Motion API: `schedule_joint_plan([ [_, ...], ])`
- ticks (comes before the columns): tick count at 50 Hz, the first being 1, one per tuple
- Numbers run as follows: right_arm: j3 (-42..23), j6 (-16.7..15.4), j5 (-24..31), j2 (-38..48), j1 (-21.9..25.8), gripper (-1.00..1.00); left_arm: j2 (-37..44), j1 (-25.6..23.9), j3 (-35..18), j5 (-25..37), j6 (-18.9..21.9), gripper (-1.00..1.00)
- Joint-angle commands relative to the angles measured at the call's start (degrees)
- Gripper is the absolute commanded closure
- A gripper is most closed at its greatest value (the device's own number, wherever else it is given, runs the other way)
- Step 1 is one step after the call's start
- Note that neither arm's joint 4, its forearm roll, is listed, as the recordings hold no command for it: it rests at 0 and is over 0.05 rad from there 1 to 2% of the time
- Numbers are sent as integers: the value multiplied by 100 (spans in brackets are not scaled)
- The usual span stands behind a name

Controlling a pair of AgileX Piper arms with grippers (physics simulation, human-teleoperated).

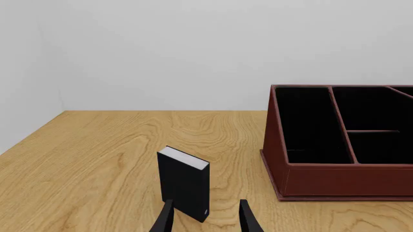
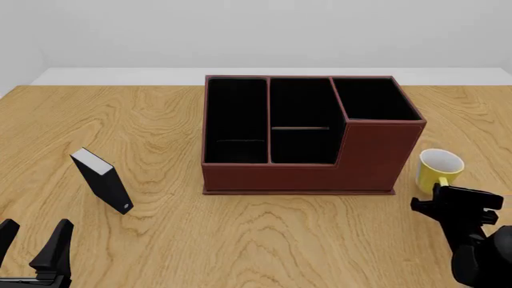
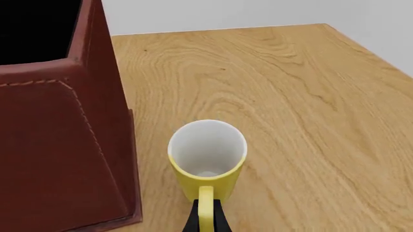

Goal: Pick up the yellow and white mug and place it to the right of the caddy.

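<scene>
Nearest the front camera, the right gripper (image 2: pixel 445 203) sits low at the table's near right corner, its dark fingers (image 3: pixel 218 218) drawn narrow and pinching the yellow loop handle (image 3: pixel 205 209) of the yellow and white mug (image 2: pixel 439 168). The mug stands upright on the wooden table (image 2: pixel 264 240), white interior facing up, handle toward the arm, just beside the caddy's (image 2: pixel 308 135) taller right end with a narrow strip of bare wood between them. The reddish-brown caddy sits mid-table, its black-lined compartments open to the top. At the near left corner the left gripper (image 2: pixel 36 243) hangs above the table with its two fingers spread wide, gripping nothing. Just ahead of it a small black box (image 2: pixel 102 180) with a white edge stands on end, tilted, well apart from the caddy.
</scene>
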Motion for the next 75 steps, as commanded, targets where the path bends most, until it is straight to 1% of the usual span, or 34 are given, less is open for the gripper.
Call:
schedule_joint_plan([
  [1, -60, 55, -8, 85, -19, 100, 0, 0, 0, 0, 0, -100],
  [30, -287, 37, -8, 506, -20, 100, 0, 0, 0, 0, 0, -100],
  [34, -287, 52, -8, 500, -82, 100, 0, 0, 0, 0, 0, -100],
  [35, -330, 69, -8, 564, -78, -100, 0, 0, 0, 0, 0, -100],
  [61, -278, 49, -8, 450, -148, -100, 0, 0, 0, 0, 0, -100],
  [75, -29, 1, -8, 116, -98, -100, 0, 0, 0, 0, 0, -100],
])
